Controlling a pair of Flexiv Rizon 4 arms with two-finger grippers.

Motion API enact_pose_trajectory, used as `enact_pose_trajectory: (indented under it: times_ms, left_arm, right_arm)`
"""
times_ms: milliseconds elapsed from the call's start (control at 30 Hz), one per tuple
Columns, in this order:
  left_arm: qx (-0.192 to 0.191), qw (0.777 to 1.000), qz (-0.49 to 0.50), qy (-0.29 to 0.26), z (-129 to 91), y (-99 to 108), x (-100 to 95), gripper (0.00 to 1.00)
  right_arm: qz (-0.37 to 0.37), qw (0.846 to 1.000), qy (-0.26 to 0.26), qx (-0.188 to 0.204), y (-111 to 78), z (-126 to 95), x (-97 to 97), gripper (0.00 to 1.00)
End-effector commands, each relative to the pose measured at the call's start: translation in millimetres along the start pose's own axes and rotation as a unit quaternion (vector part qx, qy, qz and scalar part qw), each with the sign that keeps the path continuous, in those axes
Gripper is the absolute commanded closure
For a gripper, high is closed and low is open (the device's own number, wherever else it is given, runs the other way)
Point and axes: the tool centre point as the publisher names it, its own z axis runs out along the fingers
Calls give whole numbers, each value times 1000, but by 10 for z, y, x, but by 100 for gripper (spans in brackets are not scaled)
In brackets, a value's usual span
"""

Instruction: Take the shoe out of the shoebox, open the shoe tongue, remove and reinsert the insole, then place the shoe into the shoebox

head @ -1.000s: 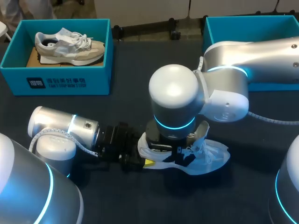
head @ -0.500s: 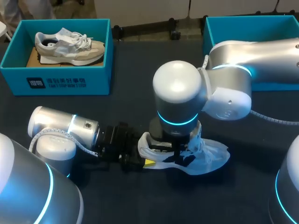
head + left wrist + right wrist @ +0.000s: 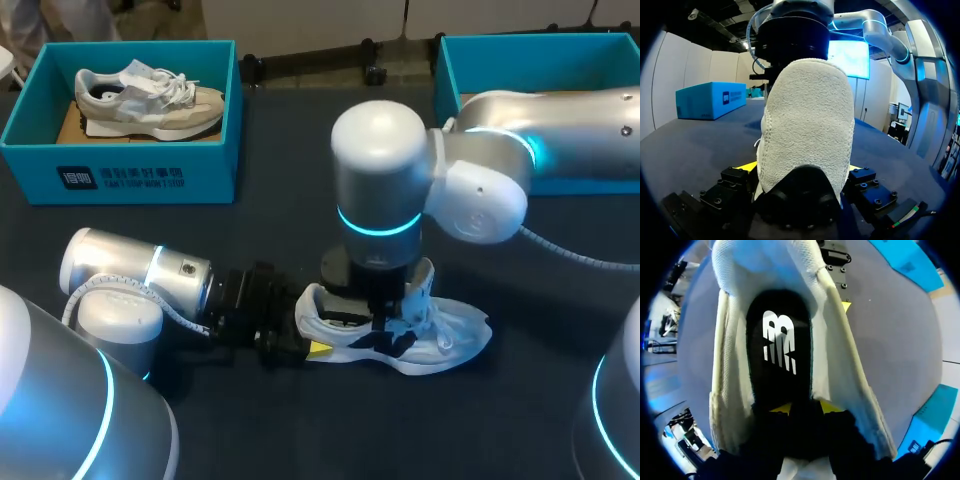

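White mesh sneaker (image 3: 455,335), heel clenched in our left jaws, needs its black insole (image 3: 780,310) eased out slowly; right jaws' state we cannot tell.

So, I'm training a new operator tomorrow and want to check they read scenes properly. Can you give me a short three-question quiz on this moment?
1. True or false: the white sneaker rests on the table.
2. Which part of it sits between the left gripper's fingers? A) toe B) heel C) laces
3. What colour is the insole seen inside it?

Key: 1 true; 2 B; 3 black.
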Motion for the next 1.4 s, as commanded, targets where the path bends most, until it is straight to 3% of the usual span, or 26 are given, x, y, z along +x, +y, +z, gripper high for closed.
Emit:
enact_pose_trajectory:
  times_ms: [33,267,533,600,633,700,1000,1133,1400]
  left_arm:
    - [0,1000,0,0,-1,7,-2,100]
    - [0,1000,0,0,-1,7,-2,100]
    - [0,1000,0,0,-1,7,-2,100]
    - [0,1000,0,0,-1,7,-2,100]
    - [0,1000,0,0,-1,7,-2,100]
    - [0,1000,0,0,-1,7,-2,100]
    - [0,1000,0,0,-1,7,-2,100]
    - [0,1000,0,0,-1,7,-2,100]
    - [0,1000,0,0,-1,7,-2,100]
  right_arm:
    - [-2,1000,27,8,82,200,78,75]
    - [4,999,46,5,27,252,230,84]
    - [8,999,45,3,14,222,340,86]
    - [6,999,47,-5,7,243,342,92]
    - [3,999,50,-9,9,253,340,100]
    - [-1,999,48,-15,12,255,339,100]
    - [-1,999,29,-43,4,-142,357,100]
    - [-10,997,2,-73,-50,-309,367,100]
    - [-19,995,-18,-100,-69,-419,372,100]
